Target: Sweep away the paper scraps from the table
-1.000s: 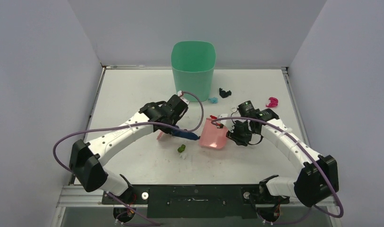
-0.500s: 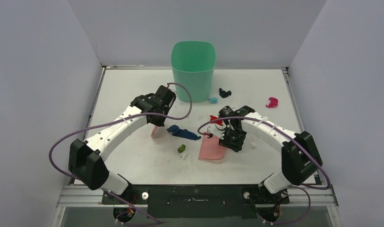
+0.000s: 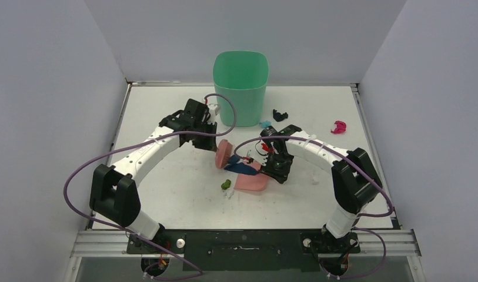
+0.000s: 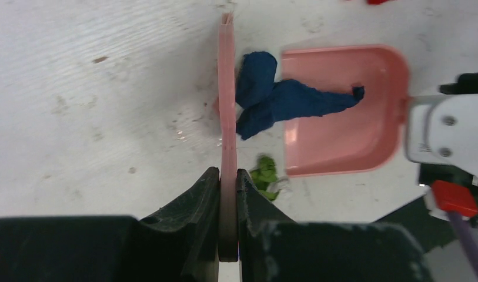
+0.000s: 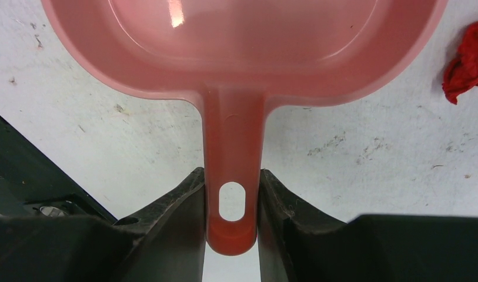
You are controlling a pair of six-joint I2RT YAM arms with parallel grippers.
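Observation:
My left gripper (image 4: 227, 194) is shut on the pink hand brush (image 4: 227, 106), seen edge-on; in the top view the brush (image 3: 223, 154) stands left of the dustpan. My right gripper (image 5: 231, 202) is shut on the handle of the pink dustpan (image 5: 242, 53), which lies flat on the table (image 3: 166, 111). A dark blue scrap (image 4: 283, 103) lies half inside the dustpan (image 4: 348, 111), against the brush. A green scrap (image 4: 264, 176) lies just outside the pan's near rim (image 3: 226, 184). A red scrap (image 5: 467, 59) lies beside the pan. Light blue (image 3: 265, 124), black (image 3: 279, 115) and magenta (image 3: 339, 126) scraps lie farther back.
A tall green bin (image 3: 240, 79) stands at the back middle of the table, just behind the left wrist. Grey walls close in the left, back and right sides. A metal rail runs along the near edge (image 3: 248, 238).
The left arm swung the brush right, pushing the dark blue scrap into the dustpan's mouth. The right arm moved the dustpan left and laid it flatter toward the brush.

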